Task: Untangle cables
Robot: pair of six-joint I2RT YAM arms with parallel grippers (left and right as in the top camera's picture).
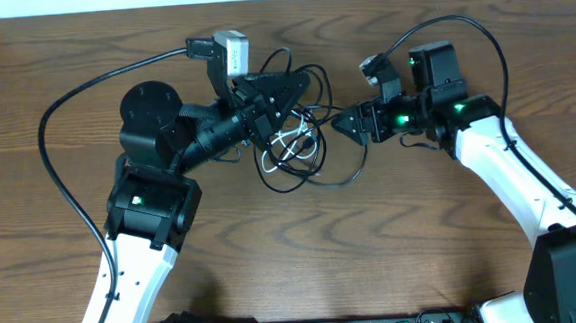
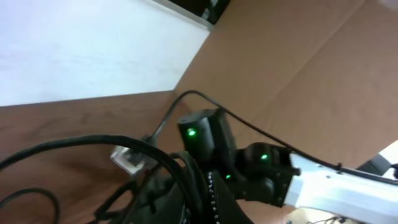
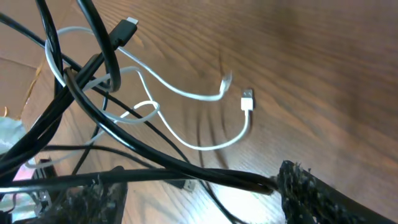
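**A:** Black cords and a white one, the cables (image 1: 292, 146), hang knotted in the air above the table (image 1: 423, 243), between the two arms. Which arm is nearer?

**B:** The left gripper (image 1: 282, 90) sits right over the top of the knot, with loops draped on it. Its wrist view is blurred, but its jaws are shut.

**A:** And the right gripper (image 1: 344, 121)?

**B:** It is just beside the knot's edge, pointing at it. Its jaws stand apart, and a black cable (image 3: 186, 168) crosses the gap, touching one pad (image 3: 305, 186).

**A:** So that strand runs along the line between the arms?

**B:** Roughly. I judge the right must close on it, then draw away from the knot along that line. The white cable (image 3: 186, 93) threads through the black loops, with both plugs free.
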